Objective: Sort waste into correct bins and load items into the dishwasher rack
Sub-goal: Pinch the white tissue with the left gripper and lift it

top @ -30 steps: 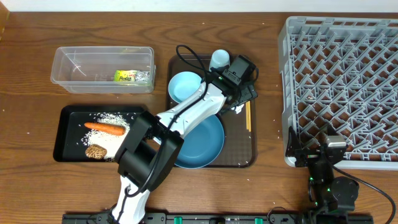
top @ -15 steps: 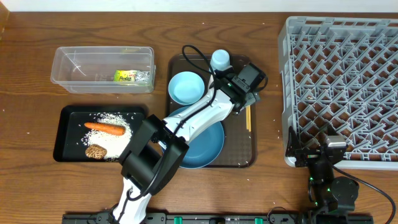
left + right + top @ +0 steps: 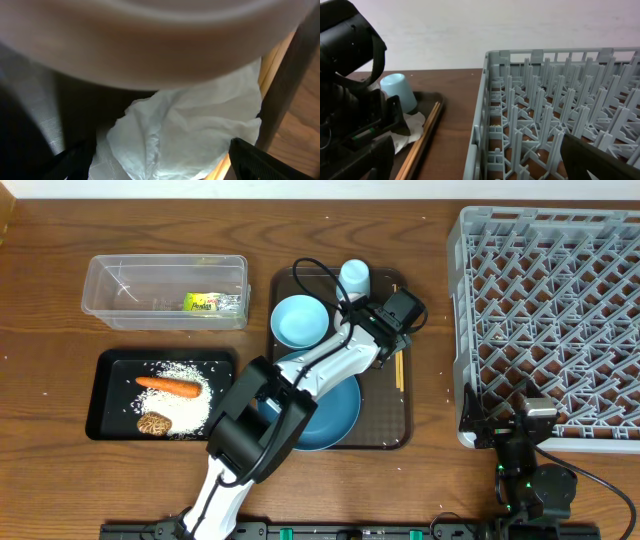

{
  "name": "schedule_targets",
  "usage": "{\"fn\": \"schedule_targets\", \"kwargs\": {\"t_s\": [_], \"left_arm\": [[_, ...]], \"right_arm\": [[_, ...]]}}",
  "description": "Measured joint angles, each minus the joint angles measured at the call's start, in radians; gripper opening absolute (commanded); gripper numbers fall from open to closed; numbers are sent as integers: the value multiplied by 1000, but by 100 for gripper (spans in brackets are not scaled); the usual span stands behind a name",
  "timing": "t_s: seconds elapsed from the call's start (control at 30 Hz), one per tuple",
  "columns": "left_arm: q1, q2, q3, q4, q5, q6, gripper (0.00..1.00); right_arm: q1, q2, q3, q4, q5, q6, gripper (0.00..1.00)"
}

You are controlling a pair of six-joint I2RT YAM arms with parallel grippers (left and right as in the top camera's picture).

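Note:
My left gripper [image 3: 167, 167] is open, with a finger on each side of the crumpled white tissue [image 3: 190, 125] on the brown tray. A blurred pale pinkish curve [image 3: 150, 45] fills the top of that view. In the overhead view the left gripper [image 3: 388, 340] hides the tissue, beside the wooden chopsticks [image 3: 399, 368]. The light-blue cup [image 3: 354, 277], light-blue bowl [image 3: 299, 320] and dark-blue plate [image 3: 338, 412] sit on the same tray. My right gripper [image 3: 520, 423] is open and empty by the grey rack [image 3: 548, 240].
The black tray [image 3: 100, 395] holds rice [image 3: 185, 370], a carrot [image 3: 168, 386] and a brown lump [image 3: 153, 423]. The clear tub [image 3: 110, 285] holds the green-yellow wrapper [image 3: 203, 302]. The brown serving tray [image 3: 404, 430] lies mid-table. The right wrist view shows the rack wall [image 3: 485, 115] close by.
My left gripper has moved down a little over the tissue by the chopsticks. The right arm has not moved.

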Motion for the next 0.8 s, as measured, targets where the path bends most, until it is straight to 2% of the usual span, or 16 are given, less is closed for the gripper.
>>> {"fn": "schedule_targets", "kwargs": {"t_s": [0.1, 0.17, 0.37, 0.47, 0.63, 0.7, 0.8], "left_arm": [[0, 0, 0, 2, -2, -4, 81], [0, 0, 0, 2, -2, -5, 76], [0, 0, 0, 2, -3, -10, 52], [0, 0, 0, 2, -3, -7, 36], [0, 0, 0, 1, -1, -9, 19], [0, 0, 0, -1, 0, -9, 8], [0, 0, 0, -26, 2, -3, 6]], "right_arm": [[0, 0, 0, 0, 0, 0, 99], [0, 0, 0, 0, 0, 0, 99], [0, 0, 0, 0, 0, 0, 99], [0, 0, 0, 0, 0, 0, 99], [0, 0, 0, 0, 0, 0, 99], [0, 0, 0, 0, 0, 0, 99], [0, 0, 0, 0, 0, 0, 99]]}}
